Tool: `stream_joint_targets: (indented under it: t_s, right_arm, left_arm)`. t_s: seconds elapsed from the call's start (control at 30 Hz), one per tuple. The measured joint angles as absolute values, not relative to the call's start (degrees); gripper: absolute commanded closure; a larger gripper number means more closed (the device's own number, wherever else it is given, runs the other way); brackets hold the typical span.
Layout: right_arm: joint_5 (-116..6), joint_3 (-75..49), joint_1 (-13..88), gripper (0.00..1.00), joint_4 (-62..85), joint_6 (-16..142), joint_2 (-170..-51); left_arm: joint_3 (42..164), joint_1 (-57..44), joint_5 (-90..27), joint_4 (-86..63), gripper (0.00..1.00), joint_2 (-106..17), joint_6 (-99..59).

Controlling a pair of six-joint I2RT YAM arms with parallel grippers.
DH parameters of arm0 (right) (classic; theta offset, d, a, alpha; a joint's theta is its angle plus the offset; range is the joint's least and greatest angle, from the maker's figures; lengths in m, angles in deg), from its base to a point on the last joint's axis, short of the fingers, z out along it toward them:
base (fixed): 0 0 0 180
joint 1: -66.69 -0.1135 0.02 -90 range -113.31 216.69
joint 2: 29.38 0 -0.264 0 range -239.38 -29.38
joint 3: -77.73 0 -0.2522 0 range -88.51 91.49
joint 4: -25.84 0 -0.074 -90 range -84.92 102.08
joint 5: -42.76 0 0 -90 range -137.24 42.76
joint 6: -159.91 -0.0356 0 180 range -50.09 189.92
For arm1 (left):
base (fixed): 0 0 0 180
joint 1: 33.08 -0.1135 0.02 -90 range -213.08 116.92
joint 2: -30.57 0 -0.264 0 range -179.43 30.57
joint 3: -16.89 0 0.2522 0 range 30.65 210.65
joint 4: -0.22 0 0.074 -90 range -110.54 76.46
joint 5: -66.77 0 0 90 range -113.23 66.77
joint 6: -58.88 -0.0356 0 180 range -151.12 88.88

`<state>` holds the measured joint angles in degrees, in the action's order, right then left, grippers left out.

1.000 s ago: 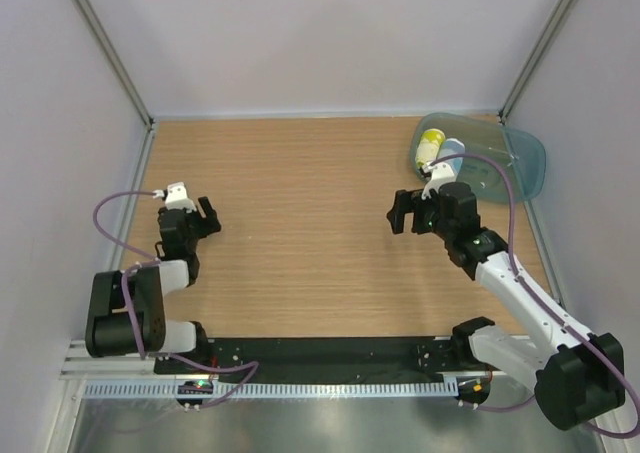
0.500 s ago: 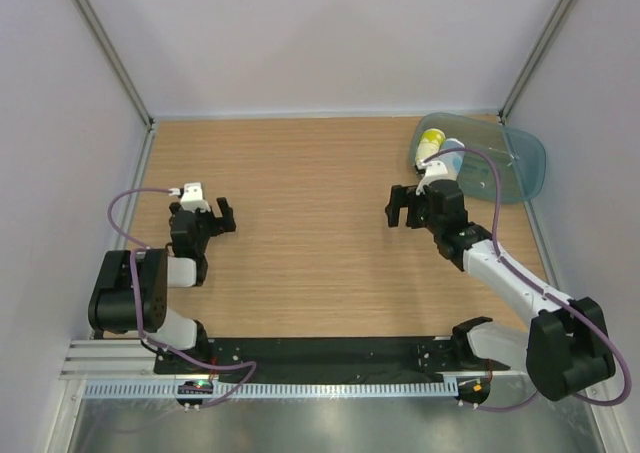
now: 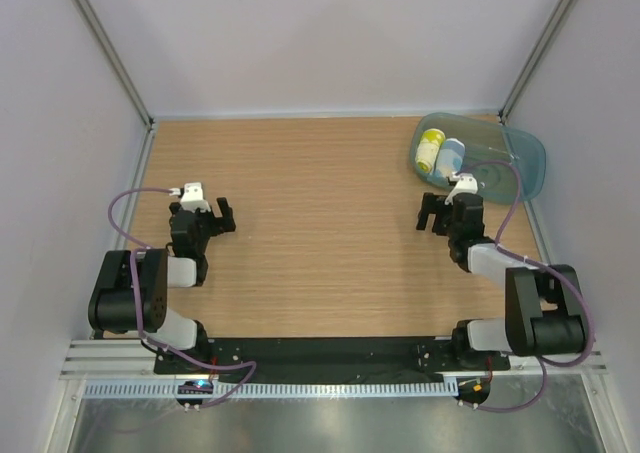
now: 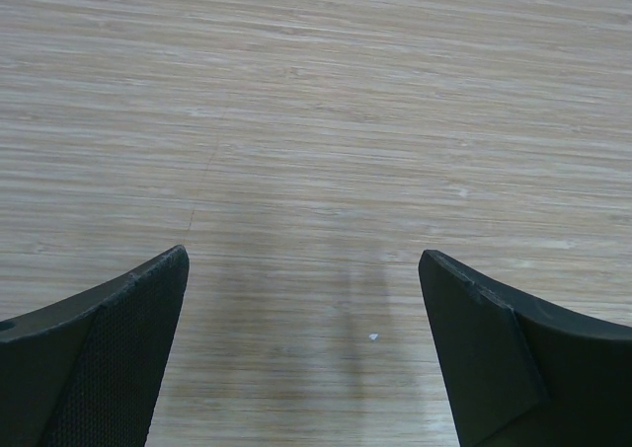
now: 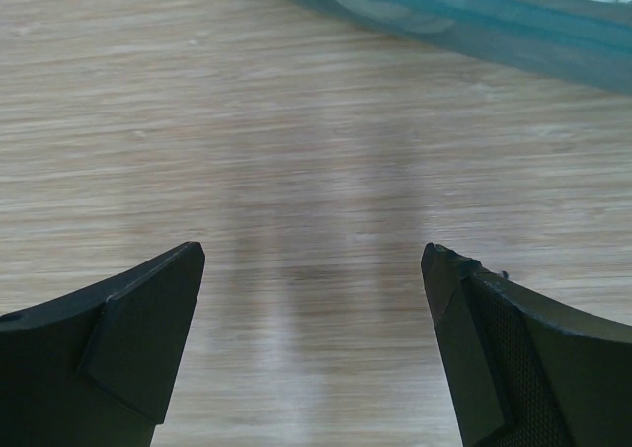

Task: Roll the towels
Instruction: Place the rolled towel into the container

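Observation:
Two rolled towels, one yellow (image 3: pixel 429 151) and one blue (image 3: pixel 452 156), lie in a teal translucent bin (image 3: pixel 520 163) at the back right of the wooden table. My left gripper (image 3: pixel 222 216) is open and empty, low over bare wood at the left; its wrist view shows only wood between the fingers (image 4: pixel 109 338). My right gripper (image 3: pixel 433 212) is open and empty, just in front of the bin. In the right wrist view the bin's rim (image 5: pixel 464 18) runs across the top, with bare wood between the fingers (image 5: pixel 513 338).
Grey walls enclose the table on the left, back and right. The arm bases stand on a black rail (image 3: pixel 330 353) at the near edge. Purple cables loop from both arms.
My right arm has pulled back toward its base, moving the gripper slightly right and down, just before the bin. The left gripper shifted slightly right a second ago, then stayed still.

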<state>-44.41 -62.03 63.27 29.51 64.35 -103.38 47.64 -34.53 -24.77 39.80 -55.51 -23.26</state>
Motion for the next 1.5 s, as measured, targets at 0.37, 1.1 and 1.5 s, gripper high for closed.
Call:
stream_joint_targets:
  t_s: [0.37,1.1,1.5]
  right_arm:
    - [-45.41,-64.63,65.5,0.0,49.3,65.27,-115.42]
    - [-42.03,-72.95,65.17,0.0,66.91,65.34,-117.39]
    - [-42.05,-72.95,65.12,0.0,66.96,65.36,-117.39]
  left_arm:
    - [47.64,-34.53,-24.77,39.8,0.0,-55.51,-23.87]
    - [47.64,-34.53,-24.75,39.82,0.0,-55.51,-23.89]
    - [47.64,-34.53,-24.75,39.82,0.0,-55.51,-23.89]
